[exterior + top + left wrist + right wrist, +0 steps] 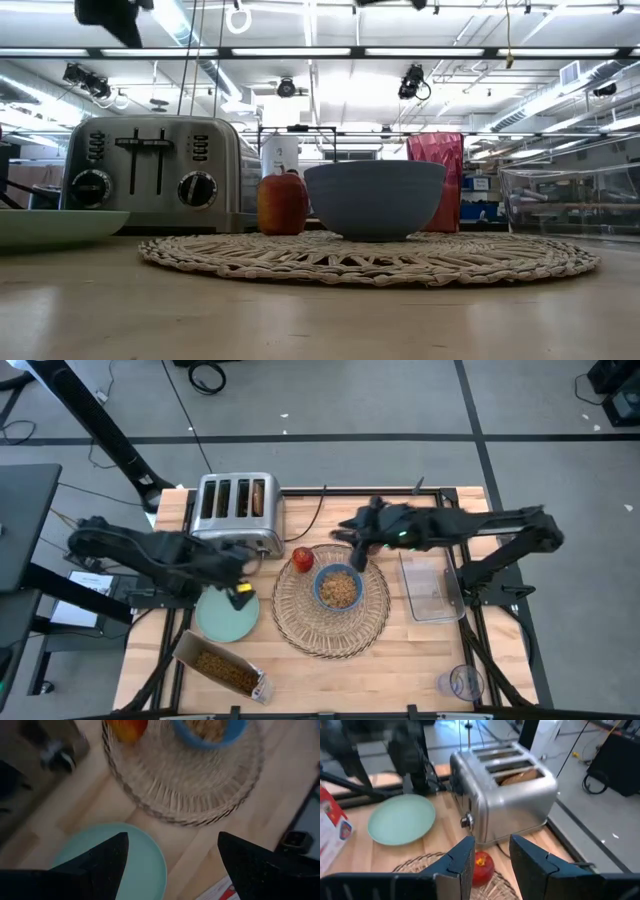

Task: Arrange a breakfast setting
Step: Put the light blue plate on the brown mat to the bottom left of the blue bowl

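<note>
Blue bowl and small red fruit are sitting on wicker placemat. Pale green plate is lying beside it, toast slice waiting in toaster. Left end effector is hovering spread wide, empty, over plate; right end effector, narrowly parted, is holding nothing.

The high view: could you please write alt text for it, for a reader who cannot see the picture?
Seen from above, a blue bowl of cereal sits on a round wicker mat, with a red fruit at the mat's edge near a silver toaster. The left tool hovers open over a green plate; the right tool hangs near the bowl.
</note>
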Controlling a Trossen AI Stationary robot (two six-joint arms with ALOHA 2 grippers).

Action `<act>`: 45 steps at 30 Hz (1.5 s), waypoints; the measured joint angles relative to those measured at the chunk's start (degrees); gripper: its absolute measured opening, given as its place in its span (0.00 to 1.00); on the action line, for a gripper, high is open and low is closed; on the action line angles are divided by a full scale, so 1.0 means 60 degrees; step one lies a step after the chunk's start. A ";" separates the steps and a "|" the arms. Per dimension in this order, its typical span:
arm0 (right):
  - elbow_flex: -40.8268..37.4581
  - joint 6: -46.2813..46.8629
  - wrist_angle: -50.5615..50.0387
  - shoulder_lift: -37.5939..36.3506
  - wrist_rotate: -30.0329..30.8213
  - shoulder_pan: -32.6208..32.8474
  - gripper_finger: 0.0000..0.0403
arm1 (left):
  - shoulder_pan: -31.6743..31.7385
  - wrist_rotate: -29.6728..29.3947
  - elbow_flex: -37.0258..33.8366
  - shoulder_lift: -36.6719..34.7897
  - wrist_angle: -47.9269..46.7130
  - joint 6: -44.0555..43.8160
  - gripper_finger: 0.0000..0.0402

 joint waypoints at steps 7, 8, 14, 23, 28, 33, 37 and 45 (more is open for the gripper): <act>0.0000 -0.0708 -0.0583 -0.1771 -0.0224 0.0030 0.32 | 0.0031 0.0823 0.0000 0.2092 -0.0001 -0.1350 0.78; 0.0000 -0.0735 -0.0648 -0.1996 -0.0406 0.0048 0.32 | 0.0056 0.0988 0.0000 0.2376 -0.0002 -0.1685 0.78; 0.0000 -0.0735 -0.1307 -0.3089 -0.1668 0.0066 0.32 | 0.0066 0.1963 -0.0004 0.3927 0.0054 -0.3940 0.78; 0.0000 -0.0504 -0.2325 -0.4074 -0.2573 0.0200 0.32 | 0.0070 0.2520 -0.0158 0.5757 0.0644 -0.4742 0.76; 0.0000 -0.0128 -0.2875 -0.4411 -0.3011 0.0521 0.32 | 0.0124 0.2837 -0.1420 0.5879 0.1476 -0.5543 0.67; 0.0000 0.0113 -0.3295 -0.4635 -0.2968 0.0830 0.32 | 0.0031 0.2793 -0.2204 0.5796 0.2849 -0.5480 0.58; 0.0000 0.0112 -0.3307 -0.4729 -0.2892 0.0911 0.32 | -0.0249 0.2745 -0.2441 0.5776 0.3047 -0.5503 0.48; 0.0000 0.0005 -0.3304 -0.4713 -0.2133 0.0907 0.32 | -0.0673 0.2788 -0.2473 0.5774 0.2961 -0.5460 0.20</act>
